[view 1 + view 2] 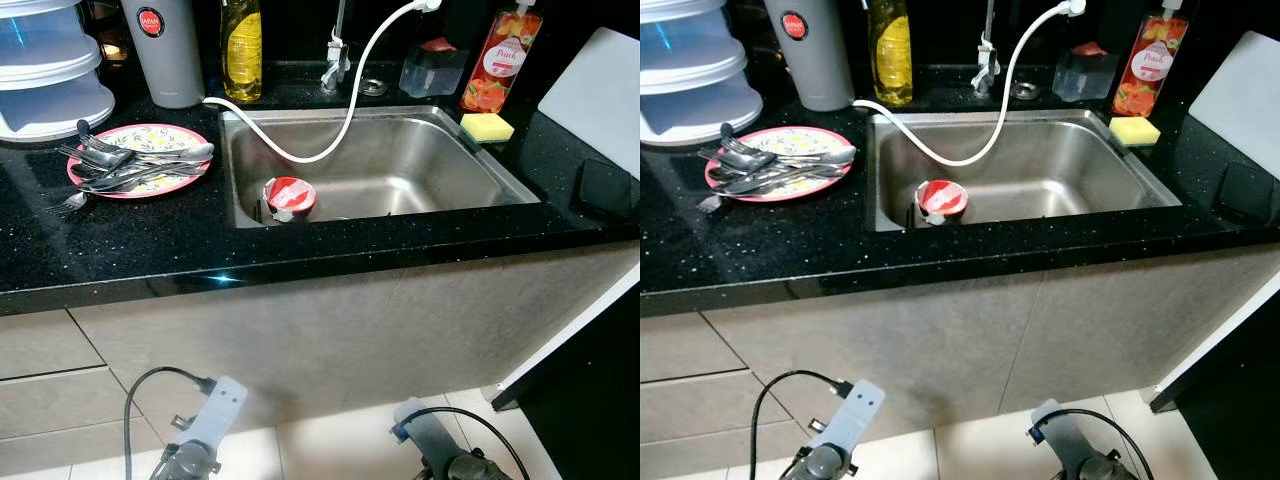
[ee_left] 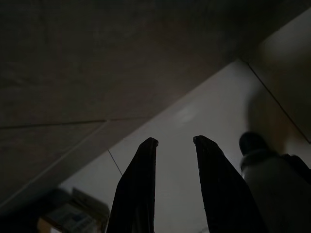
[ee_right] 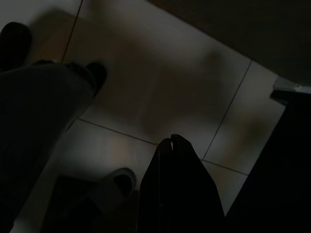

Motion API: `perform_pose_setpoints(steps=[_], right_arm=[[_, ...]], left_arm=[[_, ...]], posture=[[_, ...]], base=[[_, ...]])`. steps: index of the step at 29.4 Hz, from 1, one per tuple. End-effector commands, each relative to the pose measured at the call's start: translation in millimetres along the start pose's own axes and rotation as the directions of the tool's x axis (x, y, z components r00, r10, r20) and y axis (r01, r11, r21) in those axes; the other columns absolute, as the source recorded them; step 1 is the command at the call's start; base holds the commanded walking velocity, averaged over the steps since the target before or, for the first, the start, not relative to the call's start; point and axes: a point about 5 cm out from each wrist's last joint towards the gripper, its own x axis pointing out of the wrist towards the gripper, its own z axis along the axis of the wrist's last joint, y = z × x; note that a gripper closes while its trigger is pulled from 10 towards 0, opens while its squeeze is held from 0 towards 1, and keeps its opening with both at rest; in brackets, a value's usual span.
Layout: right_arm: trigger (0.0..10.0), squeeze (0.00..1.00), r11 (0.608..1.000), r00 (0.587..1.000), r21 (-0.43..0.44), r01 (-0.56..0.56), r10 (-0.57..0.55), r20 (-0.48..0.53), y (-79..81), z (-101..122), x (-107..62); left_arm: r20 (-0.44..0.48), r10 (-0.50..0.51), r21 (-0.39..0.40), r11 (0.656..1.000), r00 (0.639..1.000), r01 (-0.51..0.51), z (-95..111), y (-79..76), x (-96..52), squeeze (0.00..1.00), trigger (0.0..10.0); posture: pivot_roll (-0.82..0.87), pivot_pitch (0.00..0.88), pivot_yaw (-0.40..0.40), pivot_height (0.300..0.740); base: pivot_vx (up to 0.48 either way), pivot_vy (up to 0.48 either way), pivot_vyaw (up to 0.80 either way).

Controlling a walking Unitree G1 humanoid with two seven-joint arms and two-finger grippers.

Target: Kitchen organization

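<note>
A pink floral plate (image 1: 150, 140) piled with several forks and spoons (image 1: 120, 165) sits on the black counter left of the steel sink (image 1: 440, 185). A red and white cup (image 1: 289, 195) lies inside the sink near its front left. A yellow sponge (image 1: 486, 127) rests at the sink's right rim. Both arms hang low in front of the cabinets. My left gripper (image 2: 175, 141) points at the floor tiles, open, nothing between its fingers. My right gripper (image 3: 171, 140) also points at the floor, fingertips together, shut.
A grey jug (image 1: 165, 50), a yellow oil bottle (image 1: 241, 45), a peach soap bottle (image 1: 500, 60), a white hose (image 1: 345, 110), stacked white containers (image 1: 45, 70) and a white cutting board (image 1: 595, 85) line the counter. Cabinet fronts and drawers stand below. A dark shoe (image 3: 14, 41) is on the tiles.
</note>
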Motion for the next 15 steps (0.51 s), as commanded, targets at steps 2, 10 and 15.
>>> perform_pose_setpoints(steps=[2, 10, 15], right_arm=[[10.0, 0.0, 1.0, 1.0, -0.007, -0.003, 0.003, 0.0, 0.5, 1.4, 0.4], [10.0, 0.0, 1.0, 1.0, -0.016, -0.001, 0.001, 0.002, -0.7, 2.5, 0.4], [10.0, 0.0, 1.0, 1.0, 0.009, 0.006, -0.006, -0.004, -0.1, -1.6, -0.2]], left_arm=[[-0.033, -0.013, -0.026, 1.0, 0.999, 0.012, -5.7, -2.6, -1.0, 0.0, 10.0], [-0.049, -0.073, 0.077, 0.994, 0.996, 0.076, -6.2, -3.5, -0.4, 0.0, 10.0], [-0.047, -0.084, 0.064, 0.994, 0.995, 0.086, -7.2, -7.4, -1.3, 0.0, 10.0]], posture=[[0.03, 0.0, -0.06, 0.74], [0.02, 0.0, -0.051, 0.74], [-0.01, 0.0, -0.038, 0.74]], base=[[0.0, 0.0, 0.0], [0.0, 0.0, 0.0], [0.0, 0.0, 0.0]])
